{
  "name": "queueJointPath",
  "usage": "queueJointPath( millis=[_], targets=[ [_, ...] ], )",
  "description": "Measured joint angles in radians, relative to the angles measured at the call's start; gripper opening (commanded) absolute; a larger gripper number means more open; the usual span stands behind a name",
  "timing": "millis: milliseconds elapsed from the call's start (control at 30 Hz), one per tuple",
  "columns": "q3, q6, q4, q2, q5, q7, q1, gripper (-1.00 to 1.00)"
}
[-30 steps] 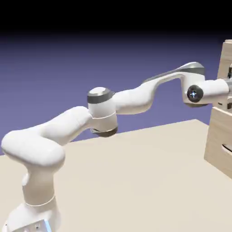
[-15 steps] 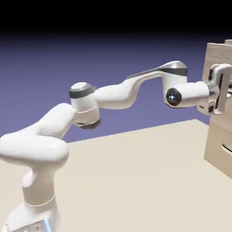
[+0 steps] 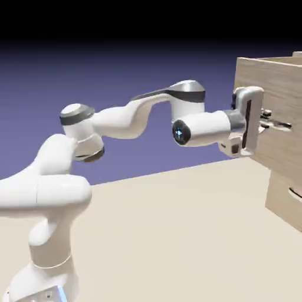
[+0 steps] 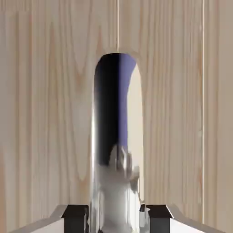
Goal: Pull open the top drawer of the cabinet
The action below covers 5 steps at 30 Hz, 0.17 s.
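Note:
The top drawer (image 3: 268, 112) is a tall light-wood box that juts out to the left of the cabinet (image 3: 289, 200) at the exterior view's right edge. My gripper (image 3: 272, 122) reaches to the drawer's front and is shut on the metallic bar handle (image 3: 282, 124). In the hand view the shiny handle (image 4: 117, 136) runs up the middle between my two dark fingertips (image 4: 75, 217), with the drawer's wood grain (image 4: 45, 113) filling the rest of the frame.
The beige table (image 3: 177, 236) stretches below the arm. A lower drawer front with a dark handle (image 3: 294, 193) shows at the cabinet's bottom right. The arm's elbow (image 3: 79, 127) stands folded back at the left.
The arm has drawn back to the left with the handle in its grip, and the top drawer has slid out of the cabinet by a wide margin.

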Motion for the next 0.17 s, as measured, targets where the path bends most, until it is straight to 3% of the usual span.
queueJointPath(
  millis=[67, 100, 167],
  targets=[
    [-0.025, -0.026, -0.072, 0.008, -0.018, -0.005, 0.047, -1.0],
    [-0.029, -0.031, -0.085, 0.01, -0.021, -0.005, 0.055, 1.0],
    [-0.029, -0.031, -0.085, 0.01, -0.024, -0.004, 0.055, 1.0]
  ],
)
